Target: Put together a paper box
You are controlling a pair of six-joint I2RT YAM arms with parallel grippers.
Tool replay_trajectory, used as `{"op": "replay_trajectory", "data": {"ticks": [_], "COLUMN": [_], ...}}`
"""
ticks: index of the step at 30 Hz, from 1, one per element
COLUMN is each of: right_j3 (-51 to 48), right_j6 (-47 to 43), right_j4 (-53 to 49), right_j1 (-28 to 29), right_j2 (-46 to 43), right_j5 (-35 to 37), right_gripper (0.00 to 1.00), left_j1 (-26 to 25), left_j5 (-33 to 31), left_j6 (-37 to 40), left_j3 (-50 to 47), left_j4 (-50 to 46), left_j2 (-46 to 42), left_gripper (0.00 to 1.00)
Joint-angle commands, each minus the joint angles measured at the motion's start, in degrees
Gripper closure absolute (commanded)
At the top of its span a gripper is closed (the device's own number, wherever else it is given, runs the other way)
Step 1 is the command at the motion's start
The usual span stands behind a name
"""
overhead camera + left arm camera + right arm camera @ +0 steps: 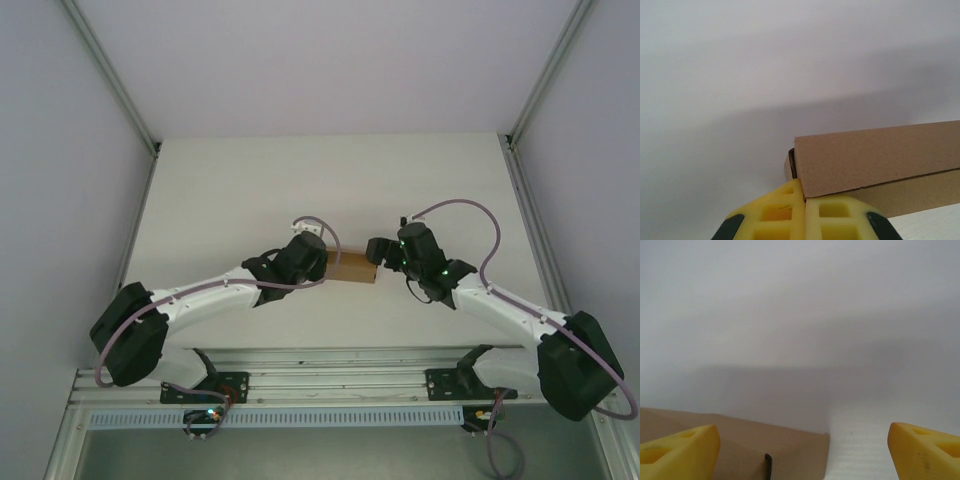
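Left gripper [805, 202] pinched together on the left-end corner of the small brown cardboard box [880, 155], mid white tabletop [330, 180]. Right gripper [804, 432] fingers wide apart at the box's right end. Open tabletop all round, between pale enclosure walls [60, 150].

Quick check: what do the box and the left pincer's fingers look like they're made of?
Box: plain brown cardboard with a matte finish. The face looks faintly fibrous and the cut edge is thin.
Left pincer fingers: yellow, matte and moulded with square hollows. They are probably soft plastic or rubber, but the look doesn't show which.
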Motion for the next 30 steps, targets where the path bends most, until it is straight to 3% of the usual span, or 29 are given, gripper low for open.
{"op": "replay_trajectory", "data": {"ticks": [1,4,8,14,21,26,30], "right_j3": [-1.13,-4.04,-8.63,-10.57,-12.39,-12.91,-13.14], "right_j6": [1.85,2.55,3.63,5.42,6.92,6.59,6.13], "right_j4": [-1.3,0.34,5.79,8.2,9.94,10.47,10.5], "right_j1": [0.05,0.08,0.08,0.26,0.49,0.83,0.83], "right_j2": [0.81,0.71,1.24,2.35,2.91,3.46,4.05], "right_j5": [-2.62,-0.99,-1.29,-2.26,-2.43,-3.04,-2.99], "right_gripper": [0.14,0.14,0.15,0.2,0.23,0.22,0.26], "left_j1": [-1.12,-1.06,-1.41,-1.84,-1.6,1.37,10.95], "left_j5": [5.03,6.12,9.47,10.59,12.82,14.88,25.12], "left_j6": [0.91,1.32,2.84,4.82,7.31,3.05,-3.96], "left_j3": [-1.43,-1.21,-0.06,3.07,5.41,5.46,0.42], "left_j4": [-11.13,-11.04,-11.42,-15.85,-18.03,-16.52,-8.79], "left_j2": [2.75,2.37,1.01,-3.23,-8.98,-10.44,-9.36], "left_gripper": [0.99,0.94,0.8,0.33,0.03,0.0,0.0]}}
